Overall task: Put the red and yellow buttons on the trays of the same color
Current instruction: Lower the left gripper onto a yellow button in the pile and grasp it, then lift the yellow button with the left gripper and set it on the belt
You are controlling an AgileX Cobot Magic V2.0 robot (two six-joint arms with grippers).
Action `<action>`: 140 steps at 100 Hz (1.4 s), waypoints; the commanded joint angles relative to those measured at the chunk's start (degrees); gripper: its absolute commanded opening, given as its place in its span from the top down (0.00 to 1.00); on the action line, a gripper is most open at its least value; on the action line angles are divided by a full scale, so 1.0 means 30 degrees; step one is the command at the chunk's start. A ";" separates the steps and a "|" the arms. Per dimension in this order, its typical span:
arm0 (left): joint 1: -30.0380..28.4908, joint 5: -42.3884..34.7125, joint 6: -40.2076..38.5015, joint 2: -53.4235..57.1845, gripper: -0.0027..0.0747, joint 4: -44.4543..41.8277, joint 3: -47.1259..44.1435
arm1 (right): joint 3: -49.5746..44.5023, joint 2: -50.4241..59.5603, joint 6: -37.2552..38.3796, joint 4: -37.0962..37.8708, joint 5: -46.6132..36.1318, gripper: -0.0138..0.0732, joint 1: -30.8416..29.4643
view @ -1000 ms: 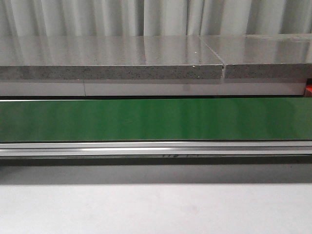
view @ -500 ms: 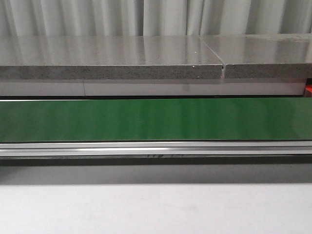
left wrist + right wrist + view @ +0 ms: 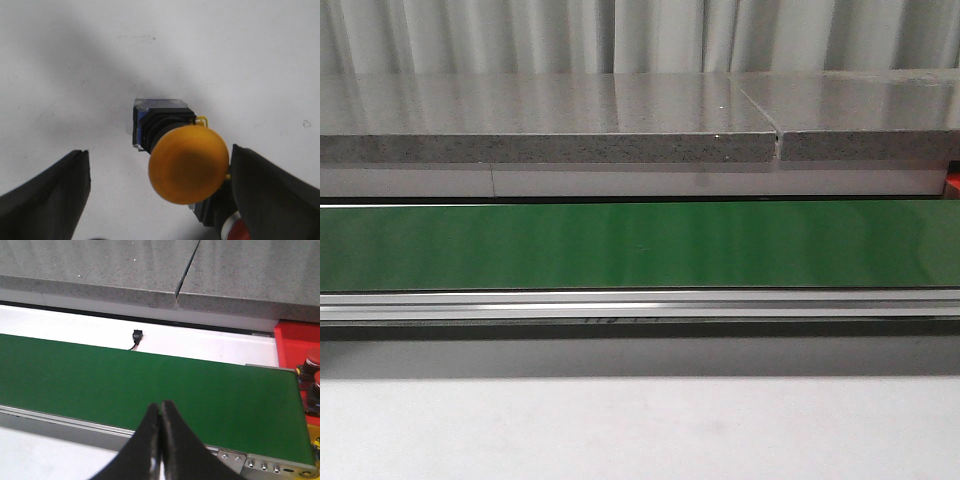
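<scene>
1. Front view against the earlier frames: the green conveyor belt (image 3: 640, 245) keeps the same place and framing; only the small dark markings on the metal rail (image 3: 640, 304) under it sit further left than before. No arm, button or tray has come into that view.
2. Left wrist view: the yellow button (image 3: 188, 164), a domed mushroom cap on a black-and-blue switch body, stands on the white table (image 3: 200, 60) between the two dark fingers (image 3: 47, 197) of the left gripper (image 3: 160, 192).
3. Left jaws stand wide. The cap is close against the one finger, contact not certain; a clear strip of table separates it from the other finger.
4. A red button (image 3: 239, 231) shows as a sliver, just beside the yellow one and partly hidden by the same finger.
5. Open room: bare table lies beyond the yellow button, nothing else on it in this view.
6. Right wrist view: right gripper (image 3: 160, 415) hangs above the belt's near edge, fingertips pressed together, nothing between them.
7. Belt surface is bare along its length. Its far edge meets a white strip carrying a small black connector (image 3: 136, 336), then the grey stone slab (image 3: 100, 265).
8. Red tray (image 3: 296, 340) sits past the belt's end, with red-capped buttons (image 3: 314, 360) at the frame edge.
</scene>
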State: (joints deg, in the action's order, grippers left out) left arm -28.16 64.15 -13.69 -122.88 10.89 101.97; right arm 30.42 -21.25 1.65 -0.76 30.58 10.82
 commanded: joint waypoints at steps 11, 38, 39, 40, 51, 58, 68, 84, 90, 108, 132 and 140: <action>0.0138 -0.0701 -0.0264 0.0942 0.31 0.0445 0.0625 | 0.0513 -0.0090 -0.0213 0.0143 -0.1375 0.92 0.0036; 0.0138 -0.0934 -0.0264 0.0942 0.63 0.0445 0.0625 | 0.0513 -0.0090 -0.0213 0.0143 -0.1375 0.92 0.0036; 0.0138 -0.0934 -0.0264 0.0942 0.64 0.0445 0.0625 | 0.0513 -0.0090 -0.0213 0.0143 -0.1375 0.92 0.0036; 0.0138 -0.0934 -0.0264 0.0942 0.65 0.0445 0.0625 | 0.0513 -0.0090 -0.0213 0.0143 -0.1375 0.92 0.0036; 0.0138 -0.0934 -0.0223 0.0942 0.70 0.0445 0.0625 | 0.0513 -0.0090 -0.0213 0.0143 -0.1375 0.92 0.0036; 0.0138 -0.0892 -0.0070 0.0980 0.70 0.0445 0.0625 | 0.0513 -0.0090 -0.0213 0.0143 -0.1375 0.92 0.0036; 0.0138 -0.0745 0.0449 0.1370 0.70 0.0107 0.0625 | 0.0513 -0.0090 -0.0213 0.0143 -0.1375 0.92 0.0036; 0.0138 0.0456 0.1086 0.2560 0.70 -0.1502 0.0592 | 0.0513 -0.0090 -0.0213 0.0143 -0.1375 0.92 0.0036; 0.0185 0.0942 0.1397 0.3063 0.70 -0.2114 0.0555 | 0.0513 -0.0090 -0.0213 0.0143 -0.1375 0.92 0.0036; 0.0690 0.0446 0.2205 0.5406 0.70 -0.2076 -0.1048 | 0.0513 -0.0090 -0.0213 0.0143 -0.1375 0.92 0.0036; 0.1832 -0.1081 0.3923 0.9193 0.70 -0.1663 -0.4956 | 0.0513 -0.0090 -0.0213 0.0143 -0.1375 0.92 0.0036; 0.2323 -0.1163 0.4131 1.0203 0.70 -0.1663 -0.5776 | 0.0513 -0.0090 -0.0213 0.0143 -0.1375 0.92 0.0036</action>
State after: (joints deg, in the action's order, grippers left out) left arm -22.78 63.26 -2.52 -98.43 4.72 85.75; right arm 30.42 -21.25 1.65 -0.76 30.58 10.82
